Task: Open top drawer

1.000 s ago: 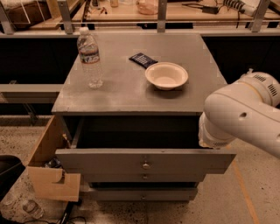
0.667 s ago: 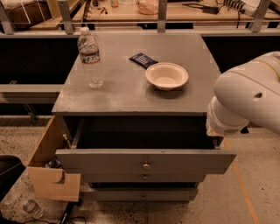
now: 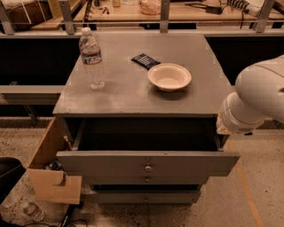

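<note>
The top drawer (image 3: 146,162) of the grey cabinet (image 3: 133,99) stands pulled out toward me. Its wide front carries one small round knob (image 3: 147,168), and its interior (image 3: 146,135) is dark and looks bare. Two slimmer drawer fronts (image 3: 146,179) sit below it, the lowest slightly open. The white links of my arm (image 3: 250,104) and my gripper's fingers show, at the right edge beside the drawer's right corner. My gripper is shut.
On the cabinet top stand a water bottle (image 3: 92,58), a white bowl (image 3: 169,76) and a dark packet (image 3: 145,60). An open cardboard box (image 3: 49,170) leans against the cabinet's left side. A black bin (image 3: 6,177) and a floor bottle (image 3: 33,212) lie at lower left. A workbench (image 3: 146,13) runs behind.
My arm has drawn back to the right and slightly up, away from the drawer's right corner. The drawer stays pulled out as before.
</note>
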Available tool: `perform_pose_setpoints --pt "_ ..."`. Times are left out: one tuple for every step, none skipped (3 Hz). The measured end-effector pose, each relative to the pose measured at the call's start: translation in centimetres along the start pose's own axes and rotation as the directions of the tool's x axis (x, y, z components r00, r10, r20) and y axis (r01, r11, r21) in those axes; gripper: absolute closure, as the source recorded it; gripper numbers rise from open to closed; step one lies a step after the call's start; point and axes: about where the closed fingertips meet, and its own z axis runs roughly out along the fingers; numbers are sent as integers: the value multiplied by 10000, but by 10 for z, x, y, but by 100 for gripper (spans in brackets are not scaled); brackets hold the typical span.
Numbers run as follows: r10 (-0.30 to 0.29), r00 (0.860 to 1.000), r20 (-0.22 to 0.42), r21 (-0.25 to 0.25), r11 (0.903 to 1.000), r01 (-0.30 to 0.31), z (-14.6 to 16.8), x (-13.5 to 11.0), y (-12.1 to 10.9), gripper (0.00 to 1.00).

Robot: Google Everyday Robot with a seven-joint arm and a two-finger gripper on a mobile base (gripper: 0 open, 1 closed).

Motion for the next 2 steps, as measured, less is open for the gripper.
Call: perform_pose_setpoints --pt "361 9977 574 -65 9993 -358 24 6 11 100" --pt "444 9948 919 45 9990 -450 39 5 16 100"
